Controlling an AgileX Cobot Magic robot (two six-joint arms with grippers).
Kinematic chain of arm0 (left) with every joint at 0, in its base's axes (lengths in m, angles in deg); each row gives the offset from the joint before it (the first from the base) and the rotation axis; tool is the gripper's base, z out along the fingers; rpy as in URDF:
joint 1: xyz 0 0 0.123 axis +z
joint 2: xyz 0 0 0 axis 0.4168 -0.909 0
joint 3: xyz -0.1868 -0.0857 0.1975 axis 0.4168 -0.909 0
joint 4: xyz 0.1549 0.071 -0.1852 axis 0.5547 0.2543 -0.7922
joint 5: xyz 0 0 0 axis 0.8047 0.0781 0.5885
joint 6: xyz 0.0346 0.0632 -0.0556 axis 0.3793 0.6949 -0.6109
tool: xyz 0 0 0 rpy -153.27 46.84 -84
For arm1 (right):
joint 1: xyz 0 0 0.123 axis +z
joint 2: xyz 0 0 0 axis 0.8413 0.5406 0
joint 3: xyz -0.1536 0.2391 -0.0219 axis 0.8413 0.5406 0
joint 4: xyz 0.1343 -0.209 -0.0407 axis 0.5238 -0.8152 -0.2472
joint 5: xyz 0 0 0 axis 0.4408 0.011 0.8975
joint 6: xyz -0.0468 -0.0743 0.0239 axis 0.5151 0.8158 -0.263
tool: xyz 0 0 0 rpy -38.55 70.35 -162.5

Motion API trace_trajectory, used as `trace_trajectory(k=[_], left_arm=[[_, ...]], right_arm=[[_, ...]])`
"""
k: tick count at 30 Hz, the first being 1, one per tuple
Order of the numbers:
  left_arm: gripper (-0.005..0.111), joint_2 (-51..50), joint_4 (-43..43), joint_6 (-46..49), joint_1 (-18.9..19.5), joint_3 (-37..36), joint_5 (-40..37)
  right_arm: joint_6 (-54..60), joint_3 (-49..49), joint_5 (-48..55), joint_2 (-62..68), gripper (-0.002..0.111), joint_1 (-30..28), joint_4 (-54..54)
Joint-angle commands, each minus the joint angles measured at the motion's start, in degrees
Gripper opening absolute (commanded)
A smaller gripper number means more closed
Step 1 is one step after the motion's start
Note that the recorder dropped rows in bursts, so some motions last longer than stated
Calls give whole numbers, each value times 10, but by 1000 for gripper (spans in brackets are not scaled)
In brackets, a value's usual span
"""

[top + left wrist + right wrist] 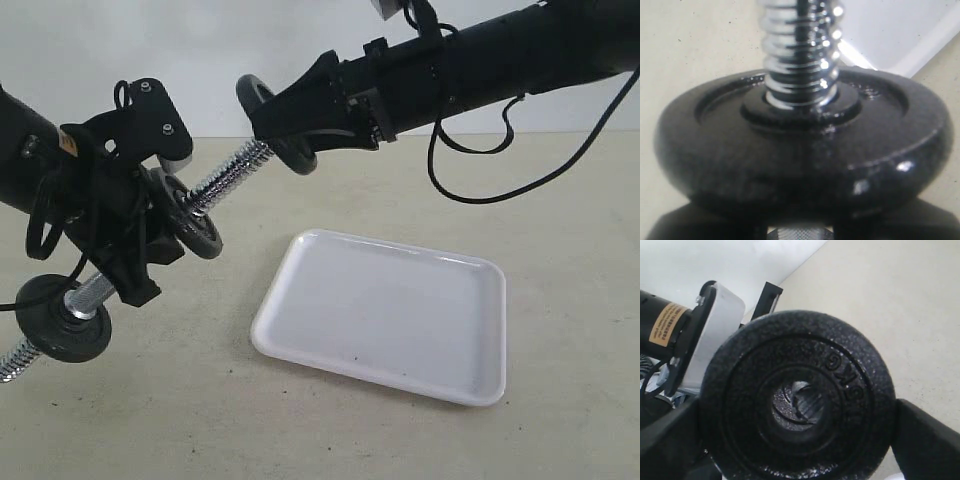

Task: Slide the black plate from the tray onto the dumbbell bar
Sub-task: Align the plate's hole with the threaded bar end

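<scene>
The right gripper (282, 130) grasps the black plate (840, 365) by its rim, with one finger (935, 440) pressed to each side of the disc, so the jaws stand wide apart and the plate fills the space between them. The plate is held up off the table (560, 250), on edge, its flat face turned toward the dumbbell bar (228, 176). In the right wrist view the bar's coarse-threaded tip shows through the plate's centre hole, just beyond the jaws; whether it has entered the hole cannot be told. The left gripper (140, 238) is clenched on the middle of the bar and holds it tilted in the air. One small black disc (197, 218) sits on the bar just beyond the jaws on the side toward the plate, close against them. A second black disc (65, 322) sits on the lower end, on the far side of the jaws. The upper threaded stretch runs from the first disc up to the plate. The white tray (390, 310) lies flat on the table below and to the side of both grippers, well apart from the plate, nothing on it.
</scene>
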Motion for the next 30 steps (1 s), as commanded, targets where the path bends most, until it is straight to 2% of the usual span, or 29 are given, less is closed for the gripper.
trace_trajectory(k=[1,30], left_arm=[[4,30,8,14,-1,24,173],[4,30,7,-7,-1,24,180]], right_arm=[[4,-2,18,-4,0,4,47],[-25,-2,18,-4,0,4,21]])
